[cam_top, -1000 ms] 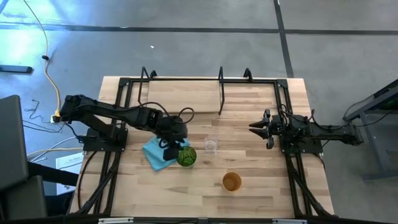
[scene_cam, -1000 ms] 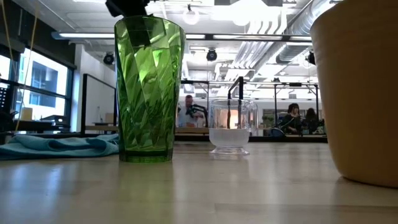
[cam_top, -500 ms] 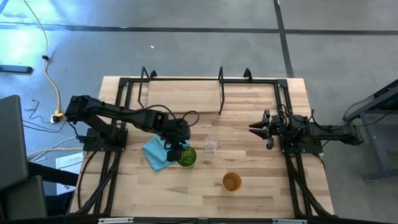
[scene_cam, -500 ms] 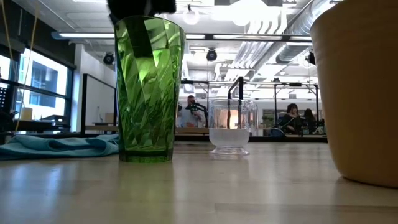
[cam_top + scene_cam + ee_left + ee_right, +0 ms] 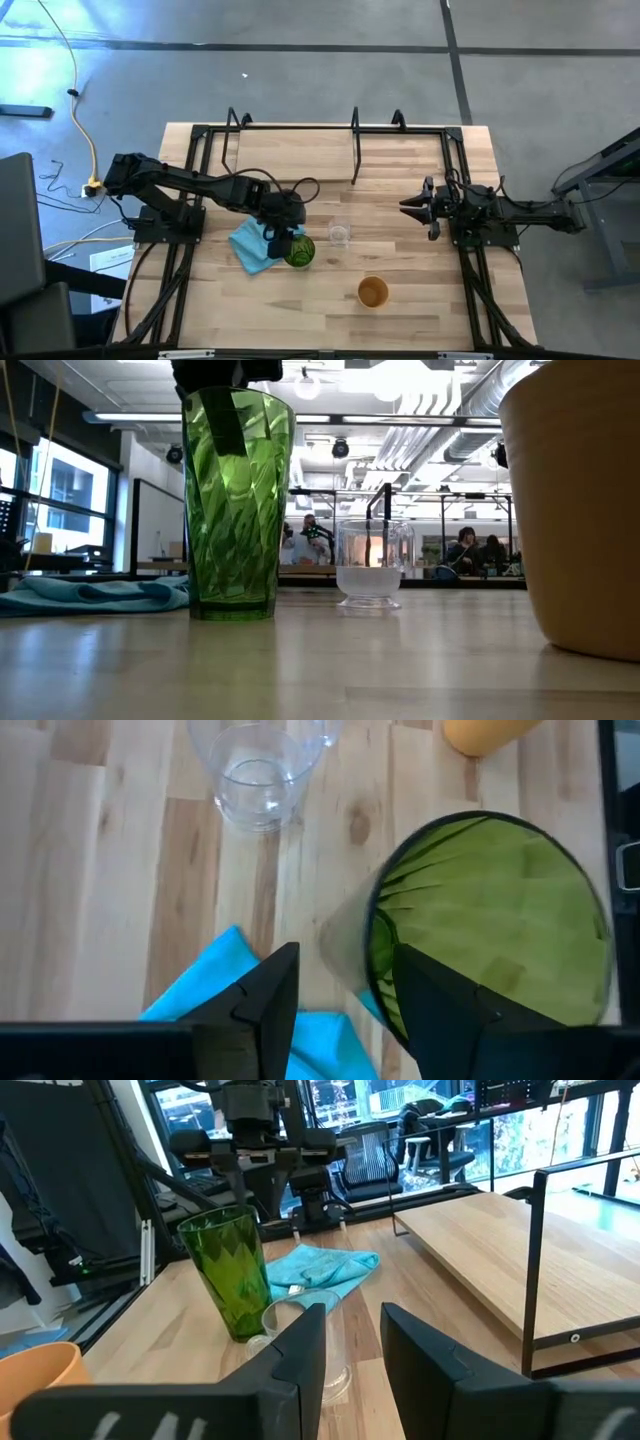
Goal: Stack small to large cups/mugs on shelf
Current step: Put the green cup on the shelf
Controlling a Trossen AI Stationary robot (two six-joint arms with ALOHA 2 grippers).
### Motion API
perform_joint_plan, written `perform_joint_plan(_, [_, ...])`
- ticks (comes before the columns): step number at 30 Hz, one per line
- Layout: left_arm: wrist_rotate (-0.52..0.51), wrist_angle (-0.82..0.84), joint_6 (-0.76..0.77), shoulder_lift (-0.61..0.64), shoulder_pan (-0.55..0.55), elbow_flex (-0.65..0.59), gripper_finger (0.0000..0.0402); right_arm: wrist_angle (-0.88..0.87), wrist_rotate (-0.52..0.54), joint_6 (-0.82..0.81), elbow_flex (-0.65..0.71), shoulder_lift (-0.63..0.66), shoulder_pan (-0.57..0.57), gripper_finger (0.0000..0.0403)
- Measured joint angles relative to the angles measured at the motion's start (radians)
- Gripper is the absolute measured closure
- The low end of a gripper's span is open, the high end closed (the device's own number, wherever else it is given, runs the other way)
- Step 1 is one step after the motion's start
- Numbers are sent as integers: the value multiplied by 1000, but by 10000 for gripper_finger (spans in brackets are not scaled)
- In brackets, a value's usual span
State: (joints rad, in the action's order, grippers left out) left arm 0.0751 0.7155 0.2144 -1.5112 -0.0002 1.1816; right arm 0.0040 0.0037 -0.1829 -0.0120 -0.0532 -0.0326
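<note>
The tall green tumbler [image 5: 299, 251] [image 5: 238, 510] stands upright on its base on the table. My left gripper [image 5: 345, 995] [image 5: 284, 238] is above its rim, open, with one finger [image 5: 440, 1010] inside the tumbler and one [image 5: 265, 1000] outside. The small clear glass cup [image 5: 340, 235] [image 5: 262, 775] stands just to the right of the tumbler. The orange-tan cup [image 5: 373, 292] [image 5: 580, 510] stands nearer the near edge. My right gripper [image 5: 405, 207] [image 5: 350, 1350] waits open at the table's right side. The shelf [image 5: 300, 150] [image 5: 490, 1250] lies along the far edge. My left gripper comes from above, pointing down, astride the tumbler's wall [image 5: 345, 945] on the side toward the table's left. One finger is in the hollow and one is outside. I cannot tell whether either finger touches the wall. The tumbler stands upright on the table.
A light blue cloth [image 5: 250, 248] [image 5: 90, 595] lies crumpled on the table just left of the tumbler, under my left gripper. Black upright posts [image 5: 355, 150] rise from the shelf. Bare wood lies between the cups and the shelf. People sit in the room beyond the table.
My left gripper has come down a little over the tumbler's rim. The cups and my right arm have kept still.
</note>
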Motion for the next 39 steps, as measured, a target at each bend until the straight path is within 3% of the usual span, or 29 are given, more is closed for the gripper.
perform_joint_plan(6, [-8, 14, 0, 0, 0, 0, 282, 0, 0, 0, 0, 0, 0, 311])
perform_joint_plan(17, [-79, 17, -7, 1, 0, 0, 393, 0, 0, 0, 0, 0, 0, 311])
perform_joint_plan(25, [-104, 27, -16, 3, 0, 2, 397, 0, 0, 0, 0, 0, 0, 311])
perform_joint_plan(32, [-174, 214, -36, 5, 20, 82, 398, 0, 0, 0, 0, 0, 0, 311])
perform_joint_plan(39, [-146, 291, -64, 5, 86, 178, 400, 0, 0, 0, 0, 0, 0, 311])
